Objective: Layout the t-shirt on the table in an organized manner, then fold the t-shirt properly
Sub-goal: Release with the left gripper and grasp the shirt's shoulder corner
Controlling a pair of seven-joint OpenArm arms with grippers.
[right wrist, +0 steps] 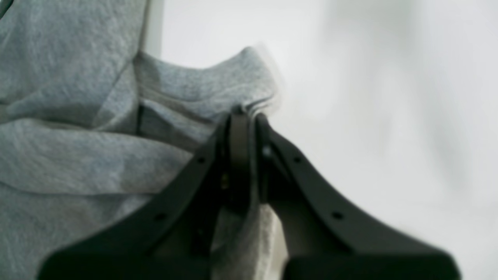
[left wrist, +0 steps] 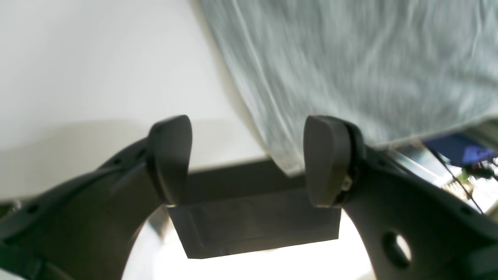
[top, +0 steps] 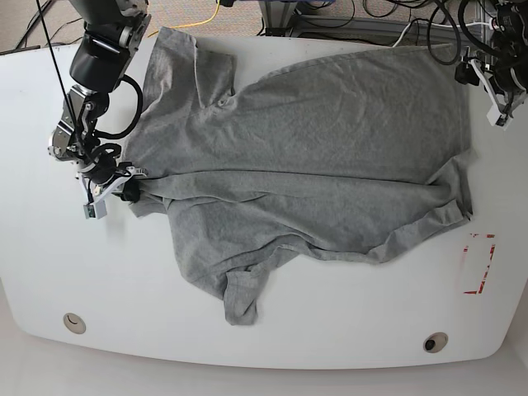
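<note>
On the white bench (top: 272,330), the grey t-shirt (top: 330,165) lies spread out but rumpled. The right gripper (right wrist: 247,116) pinches a bunched fold at the shirt's edge, while the left gripper (left wrist: 249,159) hangs spread wide, empty, just beside its far corner.
</note>
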